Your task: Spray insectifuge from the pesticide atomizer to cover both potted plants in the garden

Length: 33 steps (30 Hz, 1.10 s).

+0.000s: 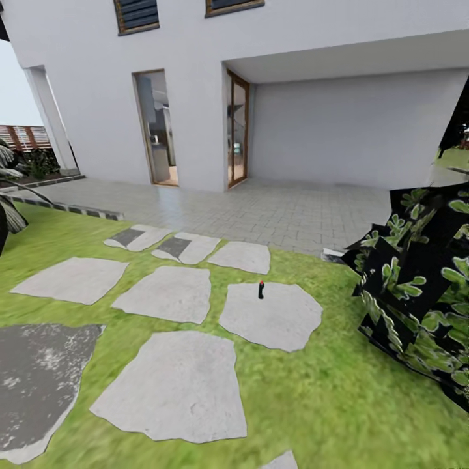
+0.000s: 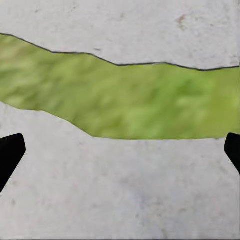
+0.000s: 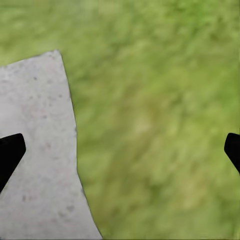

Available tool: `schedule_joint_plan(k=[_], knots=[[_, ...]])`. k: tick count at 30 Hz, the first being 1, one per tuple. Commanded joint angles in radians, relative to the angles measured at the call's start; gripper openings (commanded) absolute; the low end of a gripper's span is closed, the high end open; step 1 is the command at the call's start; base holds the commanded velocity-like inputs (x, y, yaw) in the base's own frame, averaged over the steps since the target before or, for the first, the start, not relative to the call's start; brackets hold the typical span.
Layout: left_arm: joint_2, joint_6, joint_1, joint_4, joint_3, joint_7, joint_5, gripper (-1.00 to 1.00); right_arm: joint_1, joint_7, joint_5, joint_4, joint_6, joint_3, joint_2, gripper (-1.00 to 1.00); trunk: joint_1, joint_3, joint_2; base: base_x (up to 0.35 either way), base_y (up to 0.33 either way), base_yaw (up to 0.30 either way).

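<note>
Atomizer upright on a stepping stone, grippers empty

The pesticide atomizer (image 1: 261, 290) stands near the far edge of a grey stepping stone (image 1: 273, 319) in the lawn (image 1: 312, 404). It looks light, rigid, easily toppled; best gripped mid-body. Left gripper (image 2: 120, 152) and right gripper (image 3: 120, 152) hold their fingers wide apart.

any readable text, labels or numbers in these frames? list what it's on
None readable.
Small dark bottle standing on a stepping stone: too small to show any label text.
House wall, door, leafy bush: no signs or numbers.
Wrist views: grass, stone and black fingers, no markings.
</note>
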Motion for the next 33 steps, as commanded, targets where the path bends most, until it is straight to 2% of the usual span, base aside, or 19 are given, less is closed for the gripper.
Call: schedule_joint_plan(k=[1,33], knots=[[0.000,-0.003,0.000,0.001,0.003,0.000,-0.002,1.00,-0.001,-0.002,0.011,0.001,-0.003,-0.004,0.001,1.00,0.000,-0.002,0.000,0.260,0.236,-0.203],[-0.001,-0.003,0.000,0.001,0.003,0.000,-0.002,1.00,-0.001,0.000,0.011,-0.001,-0.003,-0.004,0.002,1.00,0.000,-0.043,0.000,0.248,0.243,-0.189]])
